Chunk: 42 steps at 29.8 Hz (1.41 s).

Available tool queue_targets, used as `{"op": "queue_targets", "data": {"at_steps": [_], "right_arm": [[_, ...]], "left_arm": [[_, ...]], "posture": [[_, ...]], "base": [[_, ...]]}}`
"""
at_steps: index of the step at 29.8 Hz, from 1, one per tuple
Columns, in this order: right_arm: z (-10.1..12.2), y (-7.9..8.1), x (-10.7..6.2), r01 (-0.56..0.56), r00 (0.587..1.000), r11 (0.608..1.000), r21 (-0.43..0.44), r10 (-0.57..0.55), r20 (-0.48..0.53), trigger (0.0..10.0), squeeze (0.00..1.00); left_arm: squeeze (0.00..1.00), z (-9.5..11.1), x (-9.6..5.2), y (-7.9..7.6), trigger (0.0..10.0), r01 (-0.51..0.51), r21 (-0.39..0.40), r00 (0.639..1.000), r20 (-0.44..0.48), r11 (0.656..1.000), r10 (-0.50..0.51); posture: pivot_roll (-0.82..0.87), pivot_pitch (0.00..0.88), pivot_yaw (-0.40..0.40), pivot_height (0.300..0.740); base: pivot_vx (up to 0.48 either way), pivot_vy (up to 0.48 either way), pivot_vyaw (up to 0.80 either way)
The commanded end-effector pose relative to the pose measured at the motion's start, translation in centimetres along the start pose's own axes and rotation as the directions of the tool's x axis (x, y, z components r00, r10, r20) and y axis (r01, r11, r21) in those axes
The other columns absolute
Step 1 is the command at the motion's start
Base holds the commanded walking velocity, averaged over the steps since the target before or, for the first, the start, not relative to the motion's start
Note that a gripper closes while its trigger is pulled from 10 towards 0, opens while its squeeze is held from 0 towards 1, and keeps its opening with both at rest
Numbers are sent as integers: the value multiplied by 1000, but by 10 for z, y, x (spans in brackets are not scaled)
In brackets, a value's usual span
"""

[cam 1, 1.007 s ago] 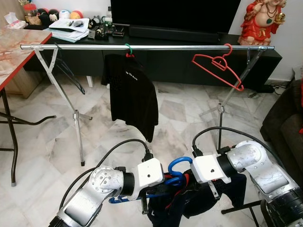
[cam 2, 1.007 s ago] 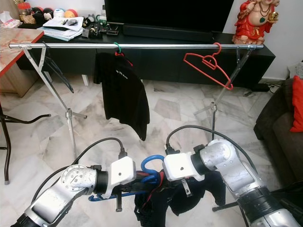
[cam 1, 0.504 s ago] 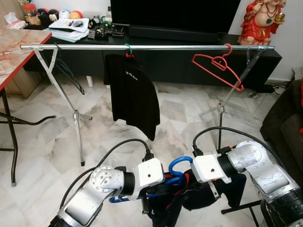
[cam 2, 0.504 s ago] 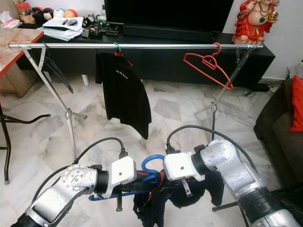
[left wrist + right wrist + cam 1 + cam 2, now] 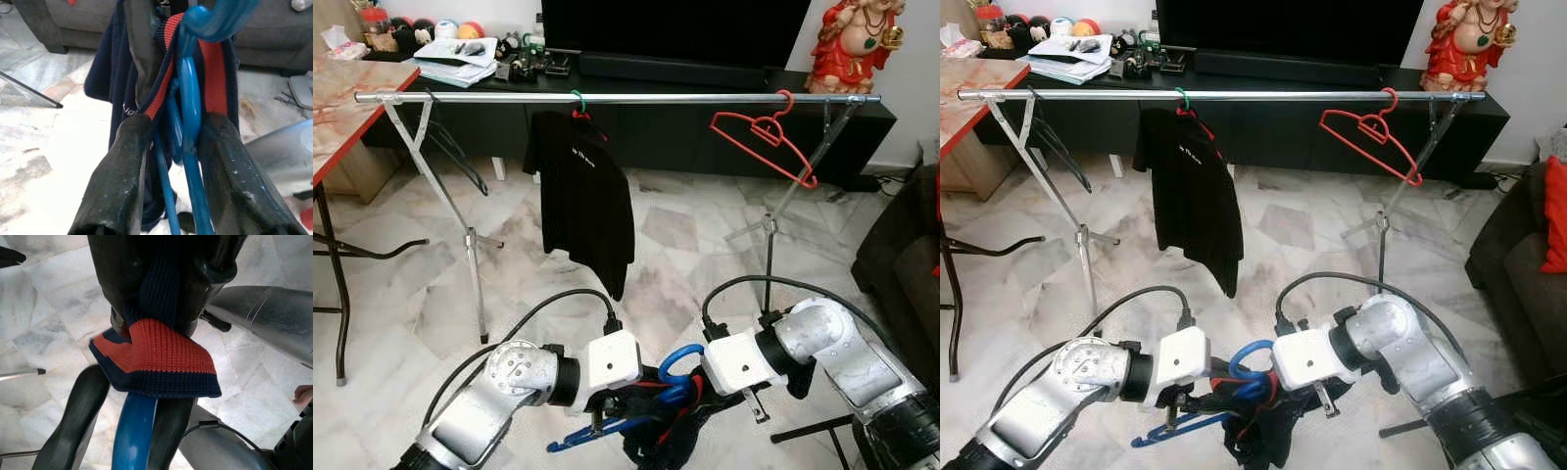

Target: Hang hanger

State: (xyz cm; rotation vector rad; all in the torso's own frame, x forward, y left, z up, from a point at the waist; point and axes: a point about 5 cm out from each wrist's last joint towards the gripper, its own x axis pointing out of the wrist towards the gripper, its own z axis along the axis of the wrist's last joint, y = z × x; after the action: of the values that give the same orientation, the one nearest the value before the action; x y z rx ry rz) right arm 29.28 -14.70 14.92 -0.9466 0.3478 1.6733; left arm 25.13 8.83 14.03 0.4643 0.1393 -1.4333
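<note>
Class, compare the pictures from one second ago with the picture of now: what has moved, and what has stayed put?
Both pincers, left pincer and right pincer, have shifted slightly, carrying the blue hanger with its dark garment; the hanger's bar now tilts down toward the robot's left. The black T-shirt on the rail has swung slightly. The red hanger has stayed put, and the left pincer's fingers stand apart, with the blue hanger between them.

Two silver arms are showing rounded metallic joints, white box-shaped wrist housings and looping black cables; each is ending in long, scuffed black fingers (image 5: 117, 181)
</note>
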Motion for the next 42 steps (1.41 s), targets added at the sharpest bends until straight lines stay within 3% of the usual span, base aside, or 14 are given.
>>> {"op": "queue_targets", "data": {"at_steps": [1, 9, 14, 16, 18, 21, 22, 23, 24, 25, 28, 31, 37, 42], "right_arm": [[-5, 5, -1, -23, 999, 1000, 3, 24, -24, 0, 0], [-11, -2, -13, 48, 997, 999, 19, -47, -59, 0, 0], [-12, -3, -17, 63, 996, 998, 20, -61, -71, 0, 0], [-10, -3, -16, 62, 996, 998, 14, -61, -63, 0, 0], [-7, -5, -15, 66, 996, 998, 2, -66, -57, 0, 0], [-7, -5, -16, 71, 995, 997, -4, -71, -63, 0, 0], [-7, -6, -18, 80, 994, 997, -6, -80, -71, 0, 0], [-7, -7, -23, 98, 992, 995, -12, -98, -79, 0, 0], [-7, -8, -25, 102, 991, 995, -14, -103, -80, 0, 0], [-4, -9, -28, 115, 991, 993, -19, -116, -69, 0, 0], [4, -14, -39, 150, 987, 988, -38, -152, -52, 0, 0], [9, -18, -49, 182, 980, 981, -65, -186, -67, 0, 0], [16, -23, -65, 232, 969, 969, -90, -238, -69, 0, 0], [25, -25, -68, 241, 969, 966, -97, -245, -36, 0, 0]], "left_arm": [[1000, 2, -10, 3, 10000, -17, 8, 1000, -8, 1000, 17], [1000, -12, -39, 21, 10000, -212, 1, 975, -63, 977, 211], [1000, -27, -62, 45, 10000, -478, -4, 874, -103, 879, 475], [1000, -31, -68, 53, 10000, -574, -11, 816, -101, 819, 570], [1000, -44, -84, 65, 10000, -741, -15, 666, -139, 671, 733], [1000, -53, -93, 68, 10000, -799, -8, 594, -168, 602, 787], [1000, -62, -100, 69, 10000, -840, -34, 537, -203, 542, 819], [388, -82, -114, 65, 10000, -896, -52, 437, -282, 441, 854], [388, -88, -117, 64, 10000, -907, -51, 413, -304, 418, 859], [0, -97, -119, 59, 10000, -914, -67, 399, -337, 400, 853], [0, -113, -123, 50, 10000, -926, -105, 374, -381, 362, 846], [0, -128, -129, 43, 10000, -956, -133, 292, -427, 260, 856], [0, -145, -119, 28, 10000, -942, -162, 334, -489, 293, 806], [0, -136, -99, 25, 10000, -873, -254, 487, -403, 416, 775]], "posture": [[6, 147, -74, 740], [5, 147, -73, 740], [1, 146, -69, 740], [5, 144, -68, 740], [3, 141, -67, 740], [2, 138, -66, 740], [2, 137, -66, 740], [1, 133, -63, 740], [1, 133, -63, 740], [0, 132, -62, 740], [-6, 130, -59, 740], [-8, 131, -58, 740], [-15, 142, -60, 740], [-16, 151, -54, 740]], "base": [[0, 0, 0], [0, 0, 0], [0, 0, 0], [0, 0, 0], [0, 0, 0], [0, 0, 0], [0, 0, 0], [0, 0, 0], [0, 0, 0], [0, 0, 0], [0, 0, 0], [0, 0, 0], [0, 0, 0], [0, 0, 0]]}}
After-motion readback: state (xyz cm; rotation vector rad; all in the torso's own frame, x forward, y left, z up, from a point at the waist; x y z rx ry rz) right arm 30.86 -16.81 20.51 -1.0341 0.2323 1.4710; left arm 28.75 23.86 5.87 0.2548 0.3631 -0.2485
